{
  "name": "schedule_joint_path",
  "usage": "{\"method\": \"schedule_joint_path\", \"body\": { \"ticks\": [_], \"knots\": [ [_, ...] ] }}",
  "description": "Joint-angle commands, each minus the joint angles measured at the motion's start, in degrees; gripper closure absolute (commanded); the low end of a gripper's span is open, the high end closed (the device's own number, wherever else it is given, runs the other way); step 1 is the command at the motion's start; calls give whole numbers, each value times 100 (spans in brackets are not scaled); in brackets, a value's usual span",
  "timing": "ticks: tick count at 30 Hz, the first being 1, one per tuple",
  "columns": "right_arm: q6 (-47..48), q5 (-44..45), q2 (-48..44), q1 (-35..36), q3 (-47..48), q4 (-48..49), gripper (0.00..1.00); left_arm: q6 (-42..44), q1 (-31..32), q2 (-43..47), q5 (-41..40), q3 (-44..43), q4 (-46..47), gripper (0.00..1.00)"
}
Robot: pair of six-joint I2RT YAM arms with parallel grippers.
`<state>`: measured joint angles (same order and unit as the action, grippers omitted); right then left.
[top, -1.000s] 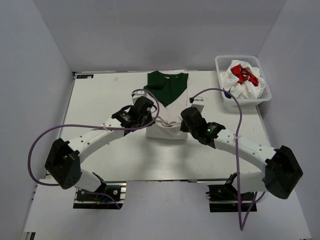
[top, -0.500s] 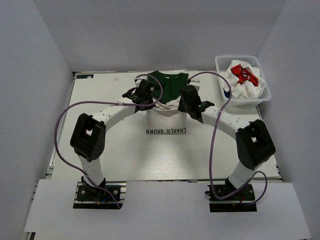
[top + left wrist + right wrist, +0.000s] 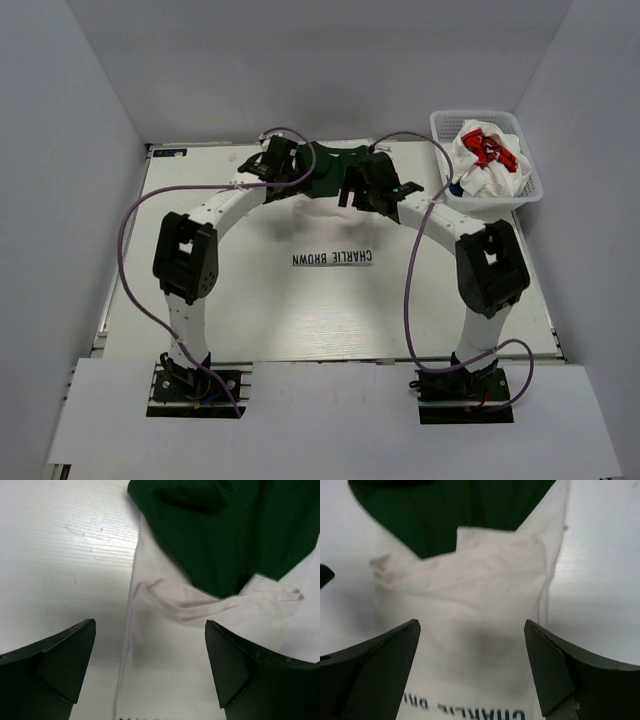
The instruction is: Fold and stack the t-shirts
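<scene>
Both arms reach to the far middle of the table (image 3: pixel 200 280). A t-shirt (image 3: pixel 330 230) lies flat there: white body, dark green part (image 3: pixel 328 168) at the far end, and black lettering (image 3: pixel 332 258) along the near edge that reads upside down from above. The left tool (image 3: pixel 150 665) hangs over the shirt's left side with its fingers (image 3: pixel 55 665) spread wide and nothing between them. The cloth is below, with bare table to the left. A narrow white fold runs across just under the green. The right tool (image 3: pixel 472 670) sits over the right side, also gaping and gripping nothing. The white cloth under it is rumpled, a flap overlapping the tip of the green, with the top of the lettering just showing at the bottom of that view. At the table's far right corner is a white mesh basket (image 3: pixel 480 113) holding crumpled shirts (image 3: pixel 480 175), white, one with red print, well apart from the flat shirt.
</scene>
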<state>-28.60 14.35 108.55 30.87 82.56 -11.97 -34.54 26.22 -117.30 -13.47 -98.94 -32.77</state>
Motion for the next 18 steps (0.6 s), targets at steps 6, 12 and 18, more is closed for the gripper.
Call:
{"method": "schedule_joint_path", "body": {
  "ticks": [6,12,18],
  "knots": [
    [-101,-1198,-1423,94,-1901,713,10,-17,85,2183,898,2491,658,0],
    [-383,-1040,-2321,50,-3456,1012,10,-403,156,2764,1786,4144,1448,0],
    [-138,-1556,-2225,-11,-3756,1118,10,-211,208,2554,2253,4469,1704,0]
  ]
}}
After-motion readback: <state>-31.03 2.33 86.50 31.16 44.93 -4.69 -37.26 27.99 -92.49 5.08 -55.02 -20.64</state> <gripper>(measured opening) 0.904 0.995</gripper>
